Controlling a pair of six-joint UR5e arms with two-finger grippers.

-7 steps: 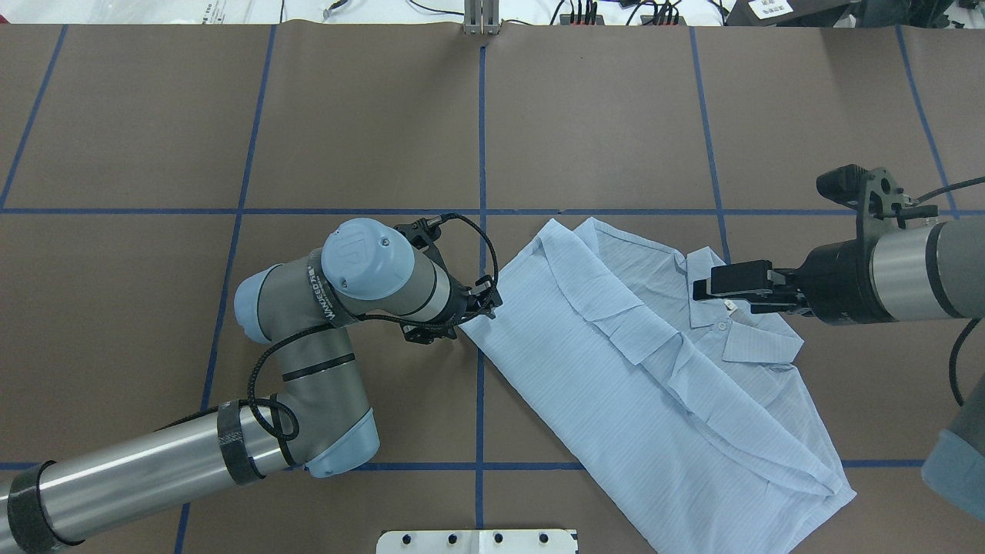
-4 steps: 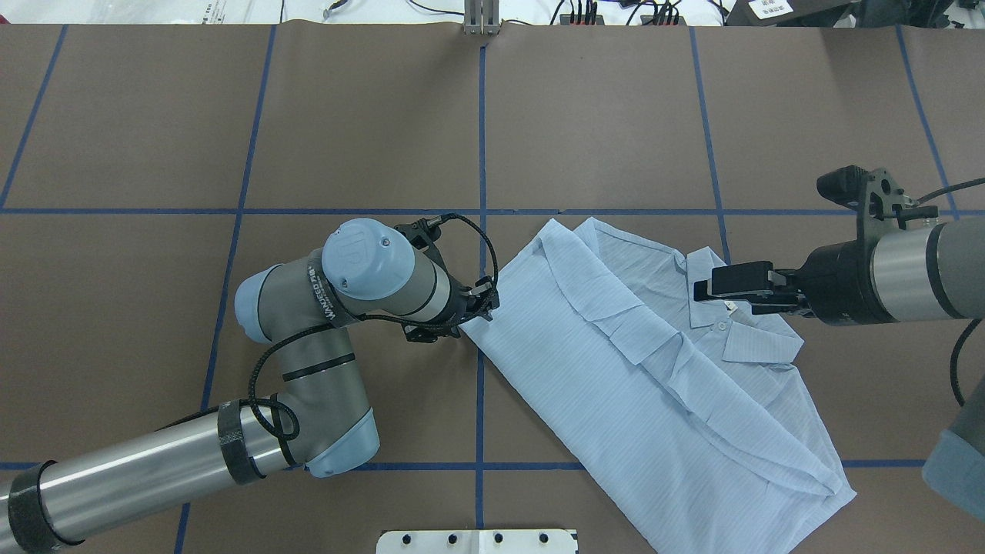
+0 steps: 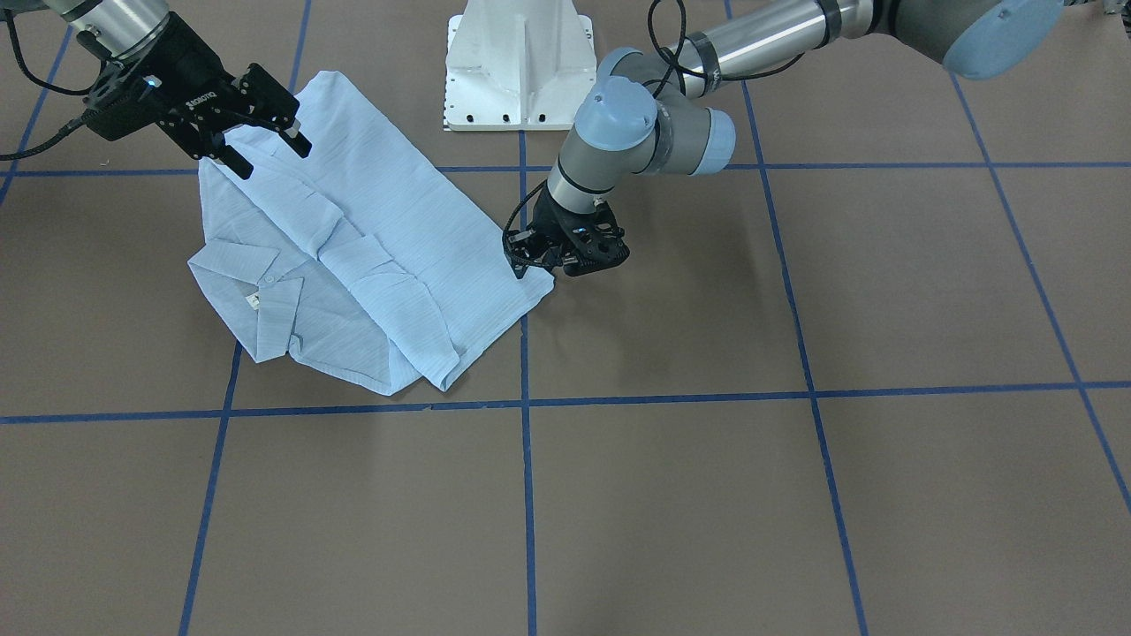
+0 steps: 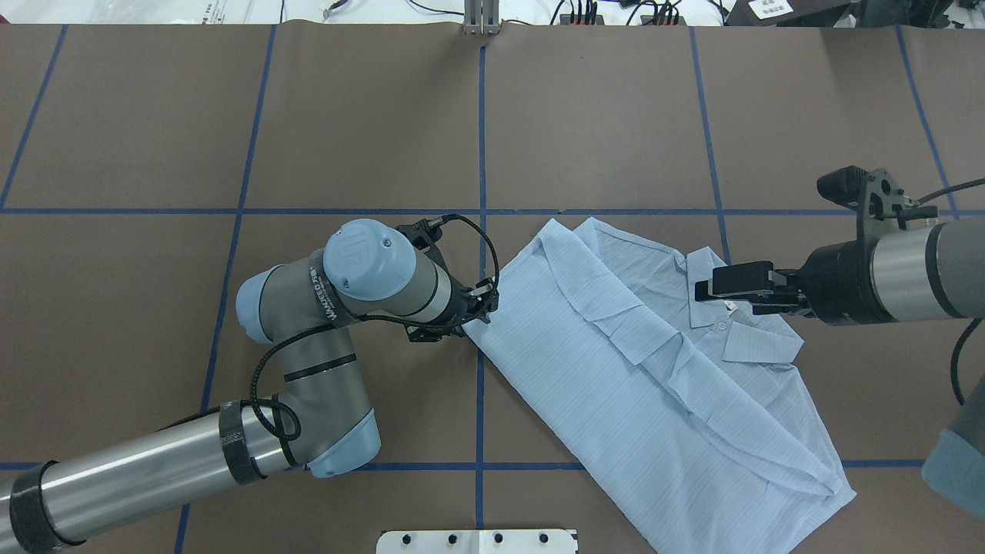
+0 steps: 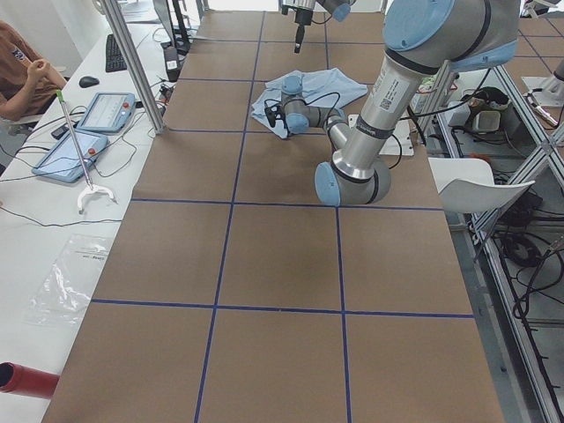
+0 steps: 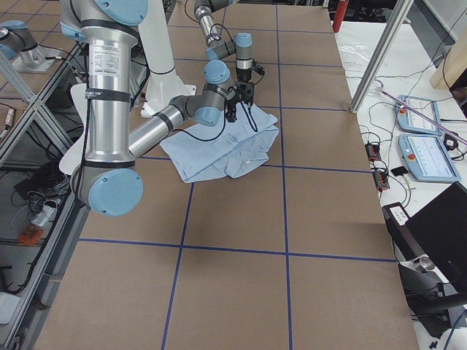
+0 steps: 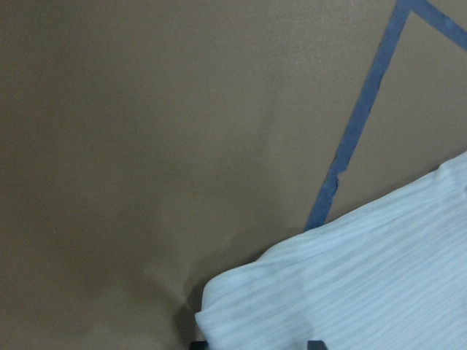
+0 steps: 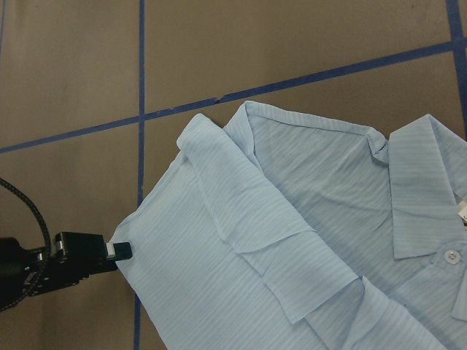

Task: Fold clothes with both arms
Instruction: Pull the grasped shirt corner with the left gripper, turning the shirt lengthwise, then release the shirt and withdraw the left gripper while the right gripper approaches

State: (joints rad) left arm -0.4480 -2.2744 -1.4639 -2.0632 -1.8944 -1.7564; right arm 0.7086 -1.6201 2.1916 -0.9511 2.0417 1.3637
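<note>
Bright, even light from above fills the exterior views and leaves only faint, soft shadows on the matte brown table covering (image 3: 795, 495), with a white glare streak along the silver tubular left arm (image 4: 138, 477). The left wrist view is dimmer and blurred, with dark shadow beside the pale blue striped shirt (image 7: 365, 292).

I see open desk (image 4: 616, 115) beyond the shirt (image 4: 654, 400); the left arm (image 4: 369, 285) crowds its corner, and the pedestal (image 3: 517, 62) blocks the robot-side.

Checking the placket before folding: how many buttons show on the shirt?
1: a button just below the collar of the shirt. Others may be hidden under the folds.
</note>
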